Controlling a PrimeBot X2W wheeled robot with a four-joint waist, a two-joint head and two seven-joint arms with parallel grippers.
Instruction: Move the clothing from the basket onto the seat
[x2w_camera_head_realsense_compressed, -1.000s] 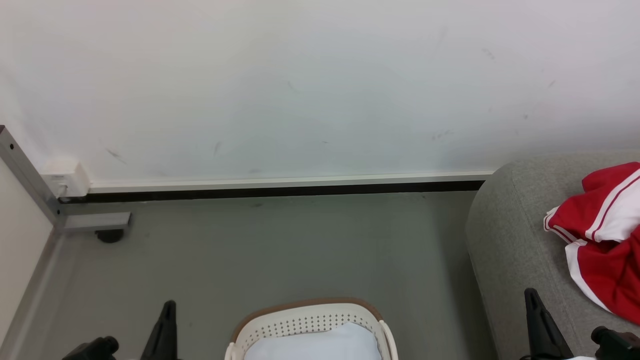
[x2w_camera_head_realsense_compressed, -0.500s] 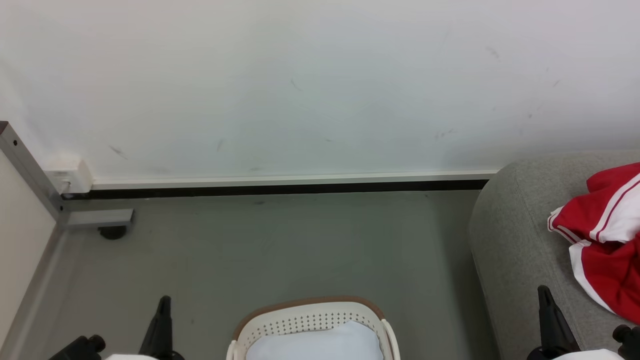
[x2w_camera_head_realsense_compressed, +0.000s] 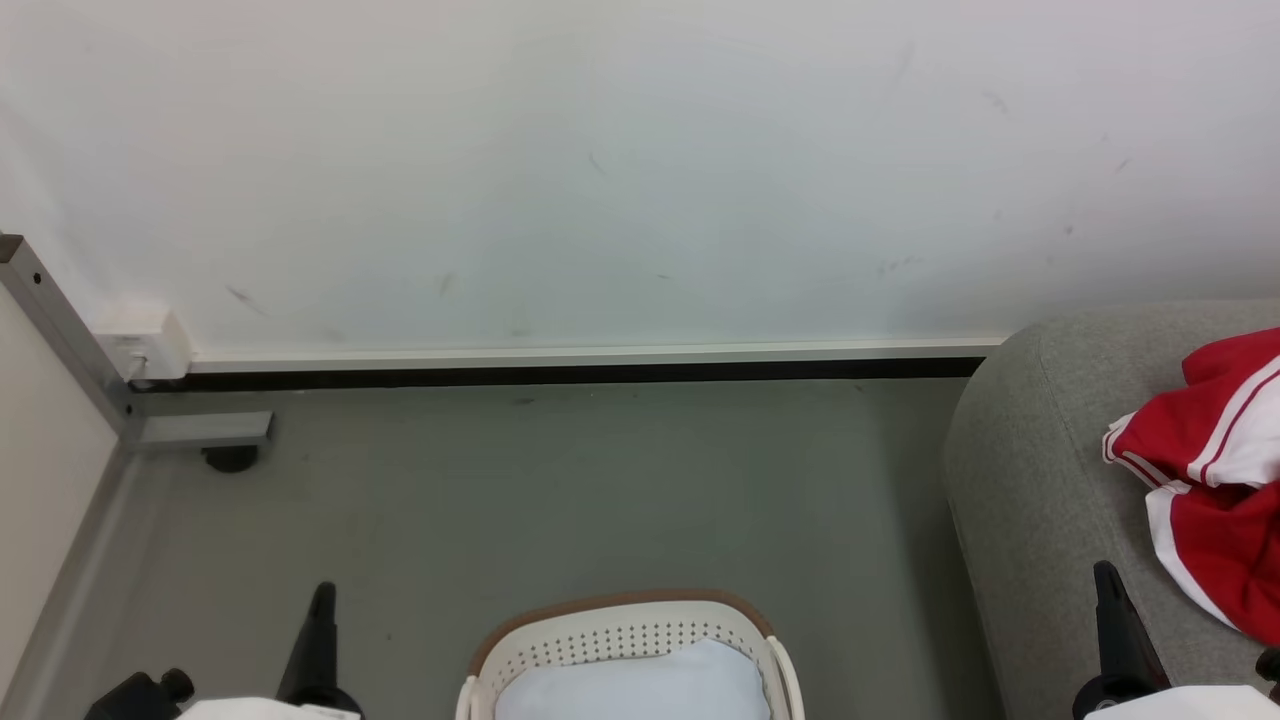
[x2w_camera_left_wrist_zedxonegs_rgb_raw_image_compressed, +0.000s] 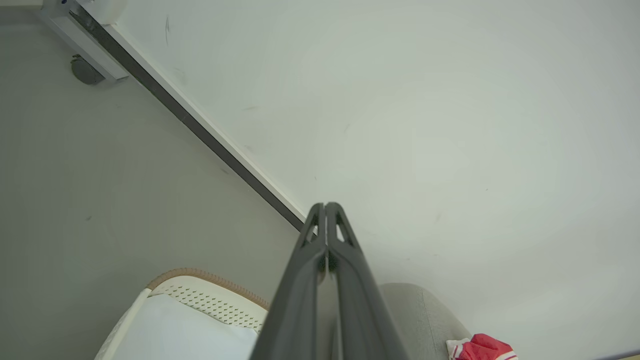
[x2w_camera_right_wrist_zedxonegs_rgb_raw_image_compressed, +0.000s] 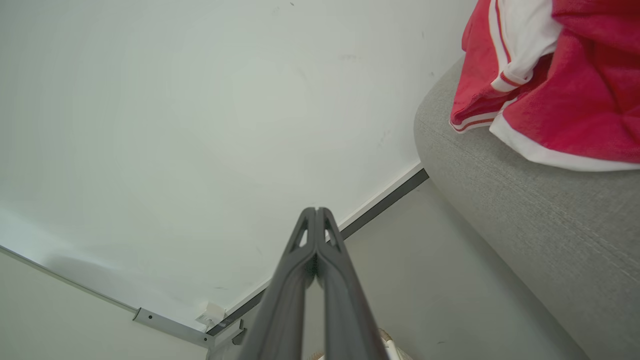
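While red clothing (x2w_camera_head_realsense_compressed: 1215, 470) already lies on the seat (x2w_camera_head_realsense_compressed: 1030, 480) right of the basket (x2w_camera_head_realsense_compressed: 620, 598), the head view shows only a pale bundle (x2w_camera_head_realsense_compressed: 630, 685) inside the basket, so the job looks nearly done. Left gripper (x2w_camera_head_realsense_compressed: 320, 610) and right gripper (x2w_camera_head_realsense_compressed: 1108, 590) flank the basket, slightly wider than a second ago. In the left wrist view the fingers are pressed together and empty, and in the right wrist view likewise.

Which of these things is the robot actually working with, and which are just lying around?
Part of the job: red clothing, already on the grey sofa; white basket, holding a pale bundle.
Just there: metal frame foot, wall box, floor.
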